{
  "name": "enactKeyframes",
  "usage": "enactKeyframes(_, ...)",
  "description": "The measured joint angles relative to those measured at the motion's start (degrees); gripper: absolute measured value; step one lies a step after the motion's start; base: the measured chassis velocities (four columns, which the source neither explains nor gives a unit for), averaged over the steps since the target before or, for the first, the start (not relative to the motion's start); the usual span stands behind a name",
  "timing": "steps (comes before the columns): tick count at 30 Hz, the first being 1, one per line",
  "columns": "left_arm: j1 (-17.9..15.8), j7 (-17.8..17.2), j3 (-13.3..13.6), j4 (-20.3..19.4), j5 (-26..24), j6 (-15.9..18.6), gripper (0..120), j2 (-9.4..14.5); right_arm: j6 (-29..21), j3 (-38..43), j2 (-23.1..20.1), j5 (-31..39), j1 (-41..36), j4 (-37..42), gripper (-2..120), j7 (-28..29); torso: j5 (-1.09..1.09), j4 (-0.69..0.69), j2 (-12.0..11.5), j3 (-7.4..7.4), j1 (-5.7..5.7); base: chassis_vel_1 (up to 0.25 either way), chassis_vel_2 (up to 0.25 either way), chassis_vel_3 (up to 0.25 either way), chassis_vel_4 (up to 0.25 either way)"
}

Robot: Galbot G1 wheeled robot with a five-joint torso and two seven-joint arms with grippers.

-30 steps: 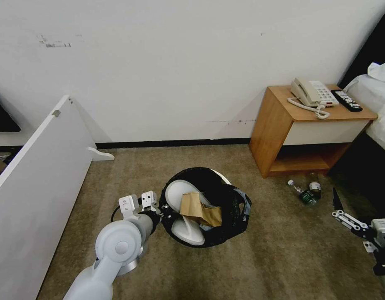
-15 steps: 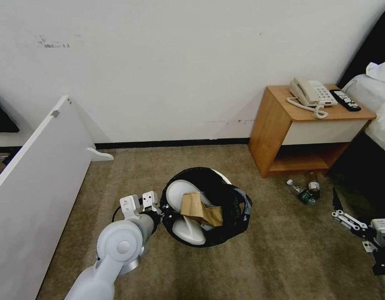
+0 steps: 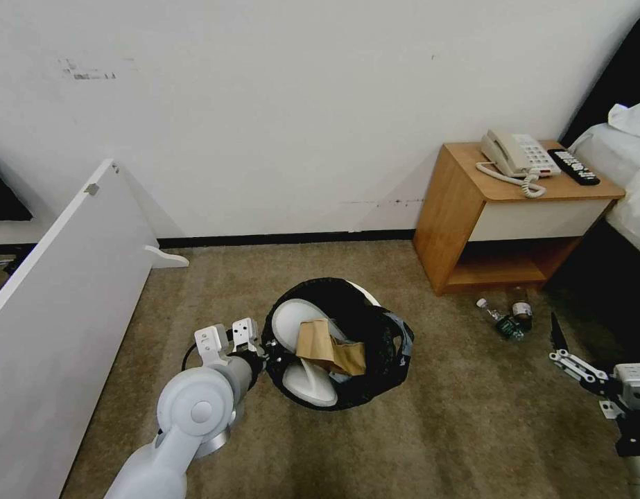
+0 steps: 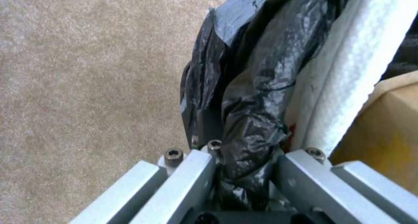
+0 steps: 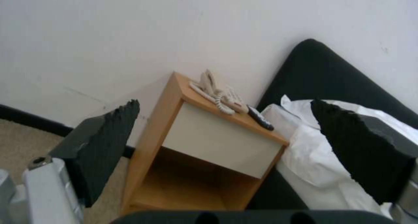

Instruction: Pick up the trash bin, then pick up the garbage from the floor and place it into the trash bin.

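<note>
My left end effector point(image 3: 266, 344), clamped on the trash bin point(image 3: 337, 343) rim, had nudged it slightly toward nine o'clock; bottles point(image 3: 505, 317) remained at three o'clock, right end effector point(image 3: 557, 341) wide.

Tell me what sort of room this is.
Likely a hotel bedroom: a wooden nightstand carries a corded phone and a remote, beside a bed with white bedding, on carpet.

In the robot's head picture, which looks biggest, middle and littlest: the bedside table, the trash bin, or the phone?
1. Bedside table, largest.
2. Trash bin, nearly as wide; it is nearer the camera, so this ranking is unsure.
3. Phone, clearly smallest.
</note>
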Motion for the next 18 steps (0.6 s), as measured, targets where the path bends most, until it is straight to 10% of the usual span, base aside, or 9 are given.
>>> enactKeyframes(18,0.24,-0.01,0.42,-0.15,0.18,-0.03,0,0.31,-0.30,0.00,0.00,1.15,-0.07,-0.18,100,0.23,0.00,0.00,0.00,-0.01,0.00,0.000,0.000,0.000,0.000)
